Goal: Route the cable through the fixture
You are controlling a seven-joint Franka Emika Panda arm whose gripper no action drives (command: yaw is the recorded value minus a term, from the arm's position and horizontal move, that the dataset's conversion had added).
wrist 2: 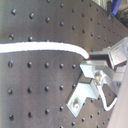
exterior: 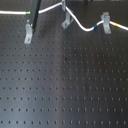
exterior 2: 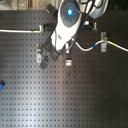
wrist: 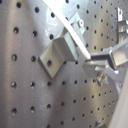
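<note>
The white cable [exterior: 82,25] runs along the far part of the black perforated board. Its green band [exterior: 31,12] is at the first exterior view's left and its blue-and-yellow band [exterior: 114,25] at the first exterior view's right. Three metal fixtures stand in a row: left [exterior: 28,33], middle [exterior: 65,22] and right [exterior: 106,24]. The cable lies at the right fixture. My gripper [exterior: 33,18] is just behind the middle fixture, shut on the cable [wrist: 67,27]. In both wrist views the cable [wrist 2: 40,48] runs through my fingertips [wrist 2: 102,54], beside a fixture [wrist: 54,56].
The black board [exterior: 65,90] has a grid of holes. In the second exterior view the white arm [exterior 2: 67,22] covers the board's far middle, with the left fixture [exterior 2: 39,50] and the middle fixture [exterior 2: 68,61] beside it. A small blue thing [exterior 2: 1,85] lies at the second exterior view's left edge.
</note>
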